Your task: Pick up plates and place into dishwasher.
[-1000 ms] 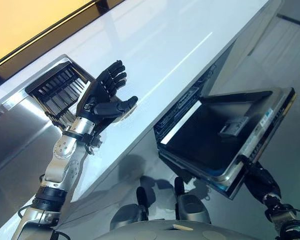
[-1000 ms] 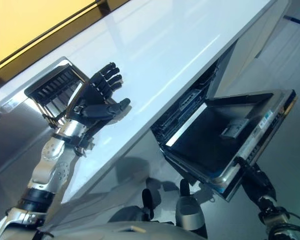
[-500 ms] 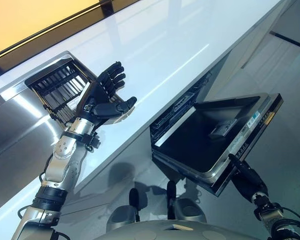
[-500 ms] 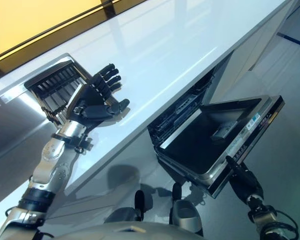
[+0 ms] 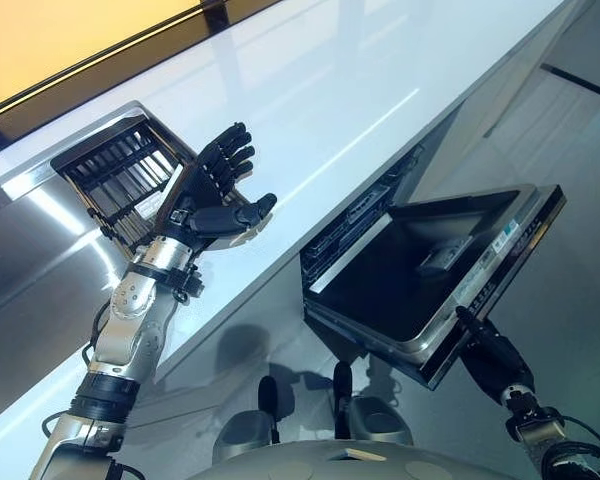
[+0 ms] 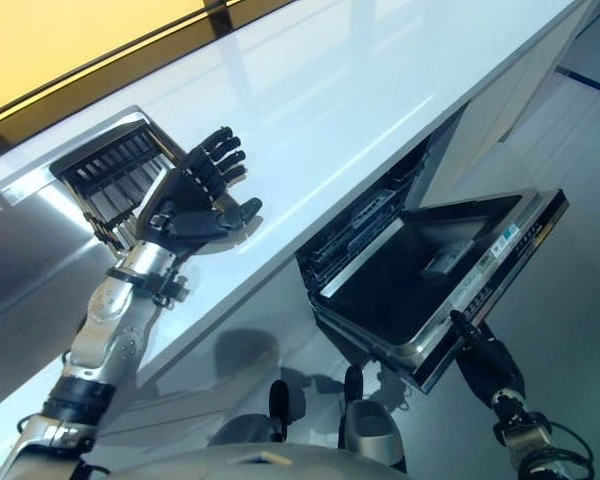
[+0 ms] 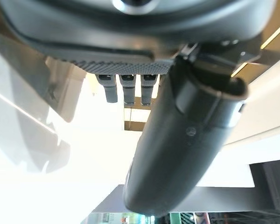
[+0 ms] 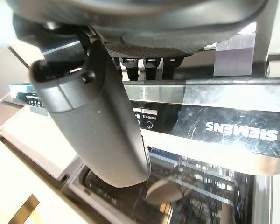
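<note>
The dishwasher door (image 5: 420, 270) hangs partly open under the white counter (image 5: 330, 90), its dark inner face turned up. My right hand (image 5: 483, 348) is at the door's outer top edge, with straight fingers (image 8: 149, 63) against the steel control strip (image 8: 214, 95) and the thumb (image 8: 98, 116) standing free. Wire racks (image 8: 200, 191) show inside the machine. My left hand (image 5: 215, 190) is raised over the counter's near edge, open, with fingers spread and nothing in it. Just behind it a dark dish rack (image 5: 120, 180) sits in the steel sink (image 5: 30, 260).
The long white counter runs away to the upper right, with an orange wall band (image 5: 60, 40) behind it. Grey floor (image 5: 570, 300) lies around the open door. The door juts out into the space in front of the cabinets.
The whole picture shifted a second ago as the camera moved. The door looks a little higher with my right hand still on its edge. My left hand has stayed raised and open.
</note>
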Motion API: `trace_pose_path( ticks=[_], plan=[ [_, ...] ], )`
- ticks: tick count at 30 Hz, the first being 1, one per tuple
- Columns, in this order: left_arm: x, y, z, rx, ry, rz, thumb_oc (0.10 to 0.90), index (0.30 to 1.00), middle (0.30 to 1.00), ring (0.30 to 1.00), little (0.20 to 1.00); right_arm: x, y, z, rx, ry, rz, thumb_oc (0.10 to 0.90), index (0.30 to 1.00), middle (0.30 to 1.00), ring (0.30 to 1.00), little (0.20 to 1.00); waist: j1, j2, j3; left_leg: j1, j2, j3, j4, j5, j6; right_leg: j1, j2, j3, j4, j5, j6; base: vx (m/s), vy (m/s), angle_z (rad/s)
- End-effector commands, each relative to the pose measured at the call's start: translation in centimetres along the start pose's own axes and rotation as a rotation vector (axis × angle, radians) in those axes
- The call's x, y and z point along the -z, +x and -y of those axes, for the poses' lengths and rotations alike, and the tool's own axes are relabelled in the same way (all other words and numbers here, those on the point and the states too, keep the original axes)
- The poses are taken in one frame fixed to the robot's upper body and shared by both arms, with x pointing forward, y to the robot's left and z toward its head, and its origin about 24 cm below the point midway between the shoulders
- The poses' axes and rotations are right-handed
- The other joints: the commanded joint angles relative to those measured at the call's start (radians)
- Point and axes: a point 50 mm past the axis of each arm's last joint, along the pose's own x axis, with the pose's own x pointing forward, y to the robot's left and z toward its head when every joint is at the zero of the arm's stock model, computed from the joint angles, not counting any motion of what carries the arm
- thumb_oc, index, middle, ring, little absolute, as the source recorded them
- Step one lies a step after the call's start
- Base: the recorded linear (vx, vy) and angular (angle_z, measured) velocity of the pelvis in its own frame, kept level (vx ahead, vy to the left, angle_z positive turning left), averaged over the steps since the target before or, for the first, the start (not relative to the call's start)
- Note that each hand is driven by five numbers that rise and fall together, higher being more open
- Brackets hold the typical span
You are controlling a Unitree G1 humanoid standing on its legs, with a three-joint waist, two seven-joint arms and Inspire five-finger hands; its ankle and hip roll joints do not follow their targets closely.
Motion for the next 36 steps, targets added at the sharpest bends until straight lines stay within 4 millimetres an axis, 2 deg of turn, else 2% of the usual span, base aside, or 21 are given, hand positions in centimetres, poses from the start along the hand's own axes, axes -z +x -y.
trace_pose_path(
  ticks=[1, 2, 5, 7, 12, 18, 27, 32, 35, 36],
  plan=[
    [-2.6, 2.4, 1.5, 0.092, 0.037, 0.185, 0.8, 0.9, 0.9, 0.9, 0.9, 2.6, 8.1, -27.5, -1.41, 0.073, -0.027, 0.8, 0.9, 0.9, 0.9, 0.9, 0.106, 0.009, -0.154, 0.031, -0.08, 0.009, 0.007, -0.102, 0.057, 0.074, -0.014, 0.013, 0.055, -0.147, 0.065, 0.01, 0.007, -0.06],
    [-2.5, 2.5, 1.7, 0.092, 0.037, 0.185, 0.8, 0.9, 0.9, 0.9, 0.9, 2.7, 7.6, -29.1, -1.471, 0.107, -0.034, 0.8, 0.9, 0.9, 0.9, 0.9, 0.107, 0.007, -0.159, 0.033, -0.081, 0.01, 0.007, -0.104, 0.058, 0.077, -0.013, 0.015, 0.053, -0.147, 0.065, 0.01, 0.008, -0.08],
    [-2.5, 2.6, 1.8, 0.092, 0.04, 0.184, 0.8, 0.9, 0.9, 0.9, 0.9, 2.7, 7.2, -30.3, -1.526, 0.137, -0.038, 0.8, 0.9, 0.9, 0.9, 0.9, 0.109, 0.005, -0.163, 0.035, -0.082, 0.009, 0.007, -0.105, 0.059, 0.08, -0.012, 0.016, 0.053, -0.148, 0.064, 0.01, 0.007, -0.16],
    [-2.8, 3.1, 2.0, 0.096, 0.042, 0.187, 0.8, 0.9, 0.9, 0.9, 0.9, 2.6, 6.4, -33.0, -1.595, 0.14, -0.058, 0.8, 0.9, 0.9, 0.9, 0.9, 0.115, 0.0, -0.17, 0.036, -0.083, 0.004, 0.007, -0.106, 0.061, 0.083, -0.01, 0.015, 0.053, -0.15, 0.063, 0.0, 0.005, -0.09],
    [-3.0, 3.6, 2.0, 0.1, 0.048, 0.187, 0.8, 0.9, 0.9, 0.9, 0.9, 3.1, 6.8, -33.7, -1.527, 0.036, -0.101, 0.8, 0.9, 0.9, 0.9, 0.9, 0.12, -0.009, -0.174, 0.034, -0.084, 0.001, 0.007, -0.104, 0.061, 0.084, -0.009, 0.01, 0.051, -0.148, 0.063, -0.01, -0.002, -0.02],
    [-3.3, 4.0, 1.6, 0.092, 0.054, 0.187, 0.8, 0.9, 0.9, 0.9, 0.9, 3.7, 9.3, -31.2, -1.297, -0.135, -0.181, 0.8, 0.9, 0.9, 0.9, 0.9, 0.127, -0.024, -0.18, 0.031, -0.081, 0.0, 0.007, -0.096, 0.055, 0.085, -0.009, -0.001, 0.047, -0.142, 0.06, -0.01, 0.003, 0.22],
    [-2.8, 3.5, 1.0, 0.077, 0.053, 0.183, 0.8, 0.9, 0.9, 0.9, 0.9, 3.4, 11.1, -28.3, -1.126, -0.109, -0.178, 0.8, 0.9, 0.9, 0.9, 0.9, 0.143, -0.024, -0.181, 0.033, -0.079, -0.006, 0.007, -0.093, 0.051, 0.097, -0.012, -0.021, 0.04, -0.138, 0.059, 0.0, 0.007, 0.08],
    [-3.0, 3.2, 0.7, 0.086, 0.058, 0.184, 0.8, 0.9, 0.9, 0.9, 0.9, 2.6, 11.7, -25.1, -0.981, -0.201, -0.161, 0.8, 0.9, 0.9, 0.9, 0.9, 0.141, -0.026, -0.183, 0.032, -0.078, -0.005, 0.007, -0.095, 0.051, 0.096, -0.014, -0.023, 0.038, -0.136, 0.062, 0.0, -0.003, 0.01],
    [-3.2, 3.1, 0.5, 0.087, 0.066, 0.187, 0.8, 0.9, 0.9, 0.9, 0.9, 2.0, 11.8, -22.3, -0.862, -0.313, -0.169, 0.8, 0.9, 0.9, 0.9, 0.9, 0.132, -0.029, -0.181, 0.033, -0.076, 0.003, 0.007, -0.096, 0.05, 0.094, -0.014, -0.019, 0.039, -0.135, 0.065, 0.0, -0.003, 0.01],
    [-3.2, 3.1, 0.5, 0.087, 0.066, 0.187, 0.8, 0.9, 0.9, 0.9, 0.9, 2.0, 11.7, -22.1, -0.855, -0.321, -0.17, 0.8, 0.9, 0.9, 0.9, 0.9, 0.131, -0.029, -0.181, 0.033, -0.076, 0.004, 0.007, -0.096, 0.05, 0.094, -0.013, -0.019, 0.039, -0.135, 0.065, 0.0, 0.0, 0.0]
  ],
)
